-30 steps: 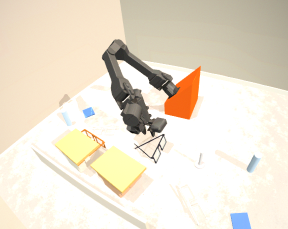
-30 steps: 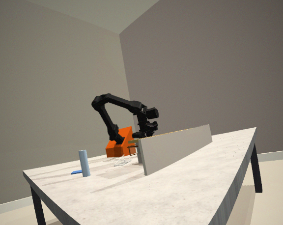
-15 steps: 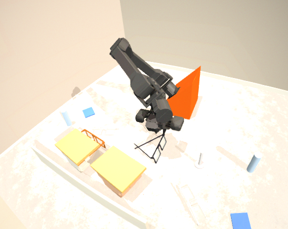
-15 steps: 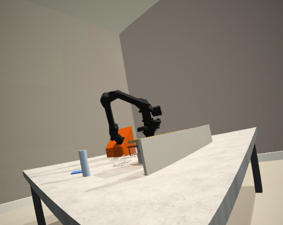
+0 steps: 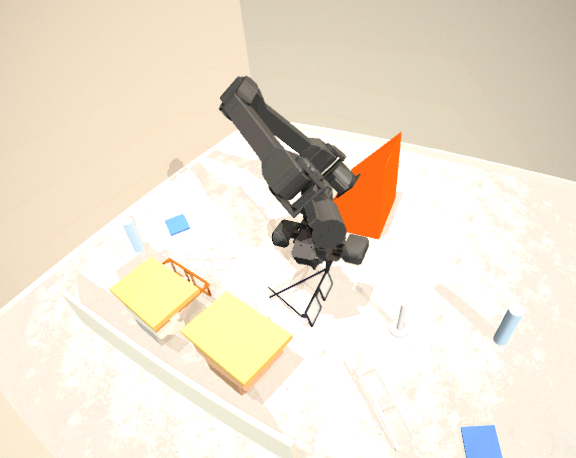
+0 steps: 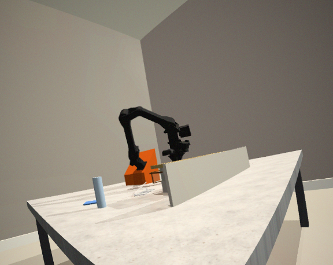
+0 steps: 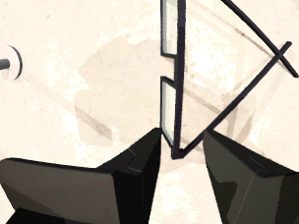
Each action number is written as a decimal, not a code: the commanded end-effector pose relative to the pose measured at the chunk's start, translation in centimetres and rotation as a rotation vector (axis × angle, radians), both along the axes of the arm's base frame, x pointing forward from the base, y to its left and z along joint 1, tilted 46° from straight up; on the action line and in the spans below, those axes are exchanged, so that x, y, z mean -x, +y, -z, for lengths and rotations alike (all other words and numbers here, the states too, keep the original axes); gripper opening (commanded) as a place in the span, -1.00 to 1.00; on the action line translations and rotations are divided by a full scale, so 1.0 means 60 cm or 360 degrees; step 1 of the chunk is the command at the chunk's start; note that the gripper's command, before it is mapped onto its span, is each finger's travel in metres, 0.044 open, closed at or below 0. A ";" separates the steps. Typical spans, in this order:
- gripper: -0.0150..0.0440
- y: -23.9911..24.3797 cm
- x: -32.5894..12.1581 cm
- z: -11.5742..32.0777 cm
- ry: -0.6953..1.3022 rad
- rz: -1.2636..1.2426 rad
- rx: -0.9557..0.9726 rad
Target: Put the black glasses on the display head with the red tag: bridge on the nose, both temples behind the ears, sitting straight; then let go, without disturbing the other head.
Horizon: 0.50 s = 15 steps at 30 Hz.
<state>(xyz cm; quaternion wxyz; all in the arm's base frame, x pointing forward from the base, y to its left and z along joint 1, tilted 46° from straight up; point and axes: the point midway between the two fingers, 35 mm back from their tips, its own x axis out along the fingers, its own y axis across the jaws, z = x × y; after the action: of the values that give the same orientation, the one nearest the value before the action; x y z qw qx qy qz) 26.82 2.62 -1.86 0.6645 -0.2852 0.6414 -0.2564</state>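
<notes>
The black glasses (image 5: 304, 315) (image 7: 180, 98) lie on the table with their temples crossing near the tips. My gripper (image 5: 322, 266) (image 7: 183, 135) is partly open above one hinge corner. In the wrist view that corner shows between the fingertips, with a gap on each side. The fingertips are hard to make out in the exterior view. Two yellow-topped blocks (image 5: 155, 292) (image 5: 237, 337) stand left and front of the glasses. I cannot make out the display heads or the red tag; something pale shows under the left yellow top.
An orange frame (image 5: 187, 274) is beside the left block. A long pale panel (image 5: 178, 385) (image 6: 207, 176) stands in front of both blocks. An orange wedge (image 5: 365, 200) (image 6: 134, 178), a white post (image 5: 402, 319), blue cylinders (image 5: 508, 326) (image 5: 133, 235), blue pads (image 5: 177, 225) (image 5: 482, 442) and pale glasses are also present.
</notes>
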 end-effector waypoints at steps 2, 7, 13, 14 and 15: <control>-0.08 -0.011 0.001 0.012 0.0014 -0.0004 0.0009; -0.08 -0.020 0.000 0.022 0.0014 -0.0004 0.0009; -0.08 -0.031 -0.001 0.035 0.0014 -0.0004 0.0009; -0.08 -0.032 -0.001 0.037 0.0014 -0.0004 0.0010; -0.08 -0.034 -0.001 0.039 0.0014 -0.0004 0.0010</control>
<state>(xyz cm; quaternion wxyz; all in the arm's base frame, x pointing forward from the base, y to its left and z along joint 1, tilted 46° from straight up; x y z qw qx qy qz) 27.11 1.14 -3.68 0.6656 -0.2844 0.6405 -0.2565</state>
